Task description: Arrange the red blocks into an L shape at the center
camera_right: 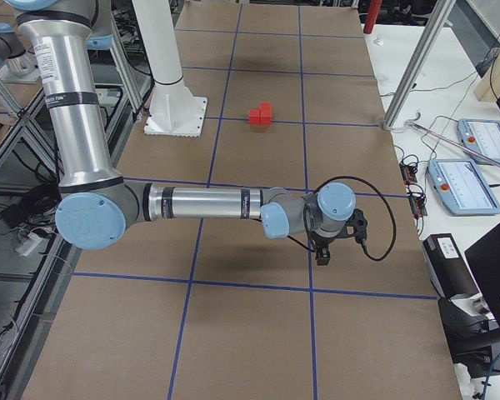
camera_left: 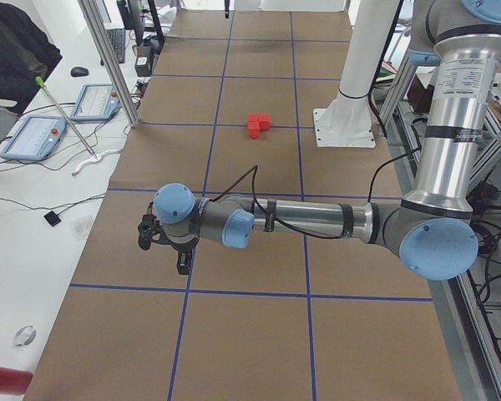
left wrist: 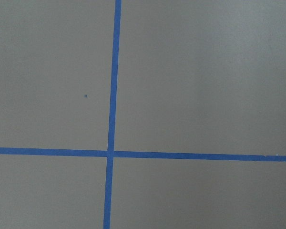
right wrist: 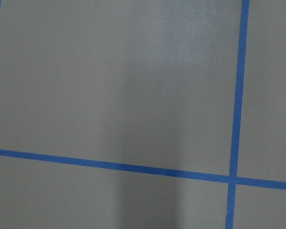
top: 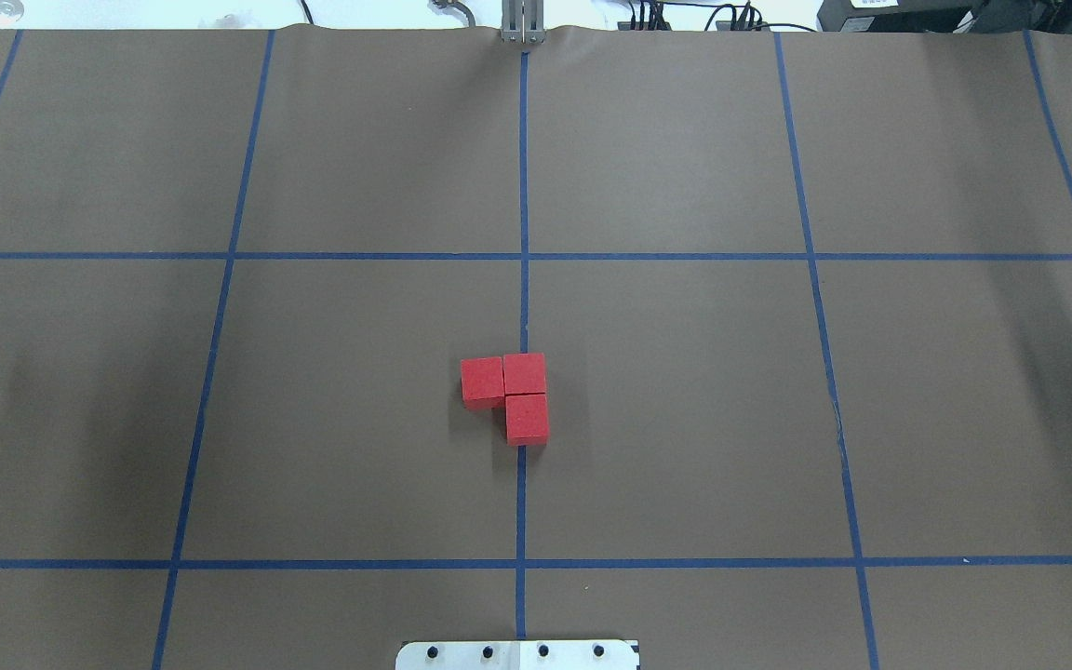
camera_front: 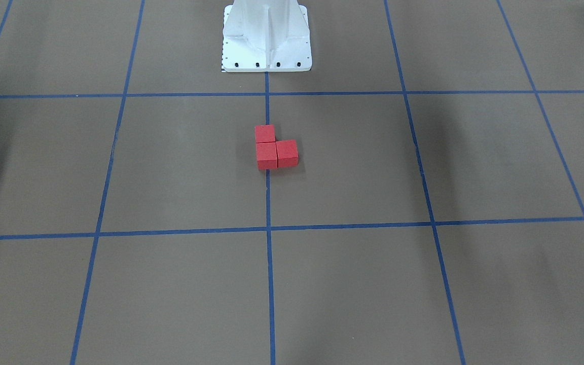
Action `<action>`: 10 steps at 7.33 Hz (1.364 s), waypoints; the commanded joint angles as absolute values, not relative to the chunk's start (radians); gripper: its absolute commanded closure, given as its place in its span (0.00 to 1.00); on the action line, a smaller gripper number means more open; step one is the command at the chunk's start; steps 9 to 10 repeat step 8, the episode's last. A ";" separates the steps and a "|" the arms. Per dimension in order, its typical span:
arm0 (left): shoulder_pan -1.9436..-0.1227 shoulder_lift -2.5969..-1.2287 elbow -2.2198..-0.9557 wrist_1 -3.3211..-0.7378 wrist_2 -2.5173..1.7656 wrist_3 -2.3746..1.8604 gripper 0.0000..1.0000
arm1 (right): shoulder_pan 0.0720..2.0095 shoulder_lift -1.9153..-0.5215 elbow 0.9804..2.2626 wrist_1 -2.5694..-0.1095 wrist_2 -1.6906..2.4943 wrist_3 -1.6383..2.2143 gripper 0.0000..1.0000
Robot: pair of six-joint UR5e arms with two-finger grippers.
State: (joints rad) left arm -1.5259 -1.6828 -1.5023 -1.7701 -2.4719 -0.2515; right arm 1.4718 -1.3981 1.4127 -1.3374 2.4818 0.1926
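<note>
You are seeing the left gripper [camera_left: 184, 264] only in the exterior left view and the right gripper [camera_right: 321, 252] in the exterior right view and, far off, at the top edge of the exterior left view. Both are standing with their jaws open. The top edge of the front-facing view is cutting off the robot base [camera_front: 266, 38]. In the side views the red blocks [camera_left: 259, 124] are blending into one small spot, and a corner is cutting off the operator [camera_left: 12, 50].

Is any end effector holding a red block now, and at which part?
No block is held: the three red blocks sit together on the table, away from the left end effector and the right end effector.
</note>
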 commanded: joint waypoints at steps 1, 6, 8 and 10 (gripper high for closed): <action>-1.526 -1.675 -1.514 -1.772 -2.473 -0.252 0.00 | 1.470 -1.378 1.423 -1.336 2.427 0.187 0.00; -1.525 -1.674 -1.543 -1.773 -2.413 -0.252 0.00 | 1.470 -1.376 1.436 -1.335 2.390 0.106 0.00; -1.522 -1.646 -1.577 -1.773 -2.404 -0.252 0.00 | 1.470 -1.382 1.434 -1.336 2.395 0.106 0.00; -1.522 -1.646 -1.577 -1.773 -2.404 -0.252 0.00 | 1.470 -1.382 1.434 -1.336 2.395 0.106 0.00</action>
